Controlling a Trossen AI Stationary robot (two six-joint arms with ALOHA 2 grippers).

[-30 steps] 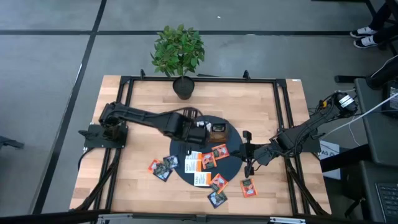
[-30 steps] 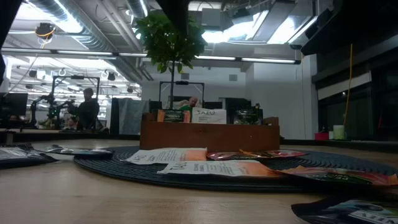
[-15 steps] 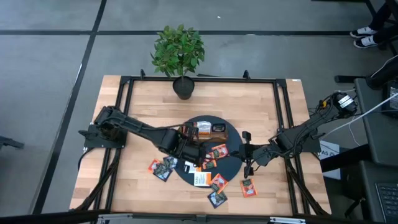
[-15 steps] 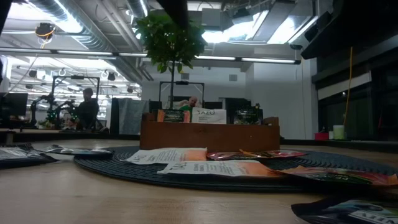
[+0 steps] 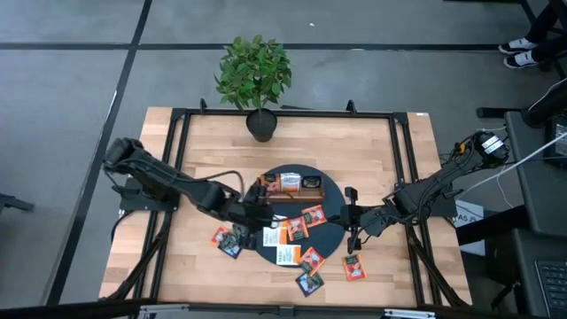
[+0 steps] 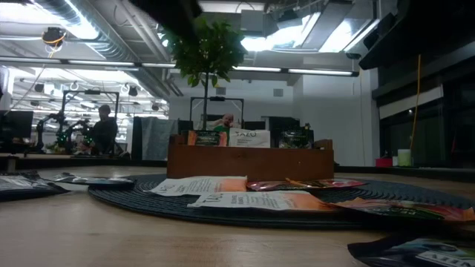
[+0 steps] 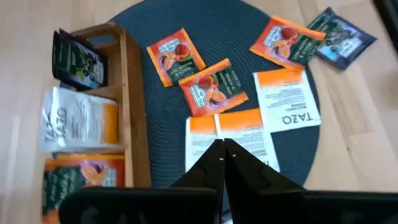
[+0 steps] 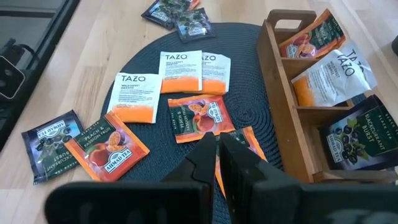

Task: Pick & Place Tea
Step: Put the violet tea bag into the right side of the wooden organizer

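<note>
Left gripper (image 5: pixel 255 213): you see it closed, empty — over the mat's left edge.
Tea (image 5: pixel 284 232): sachets strewn on mat and table; some in the wooden tray (image 5: pixel 288 184).
Right gripper (image 5: pixel 351 217): your view shows fingers nearly together, holding nothing — at the mat's right edge.

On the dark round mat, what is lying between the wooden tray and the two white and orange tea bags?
In the right wrist view, two orange tea bags lie flat on the mat, between the wooden tray and the white and orange tea bags.
</note>
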